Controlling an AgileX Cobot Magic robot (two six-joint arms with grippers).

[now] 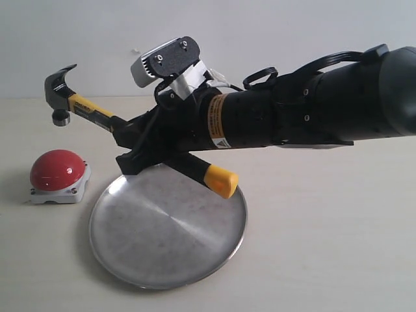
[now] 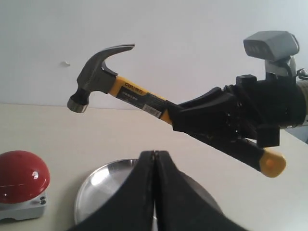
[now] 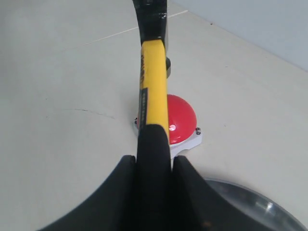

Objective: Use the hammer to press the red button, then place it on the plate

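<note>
My right gripper [image 1: 133,140] is shut on the black grip of the hammer [image 1: 81,104] and holds it in the air, steel head up at the left, yellow end over the plate. The hammer's head [image 1: 60,91] hovers above and a little behind the red button [image 1: 57,169], not touching it. The red button sits on its grey base at the table's left. The steel plate [image 1: 162,240] lies just right of it. In the right wrist view the hammer [image 3: 154,96] runs out between the jaws over the red button [image 3: 183,118]. My left gripper [image 2: 154,154] is shut and empty.
The right arm [image 1: 312,110] stretches in from the right above the table, with its wrist camera [image 1: 162,62] on top. A pale wall stands behind the beige table [image 1: 325,247].
</note>
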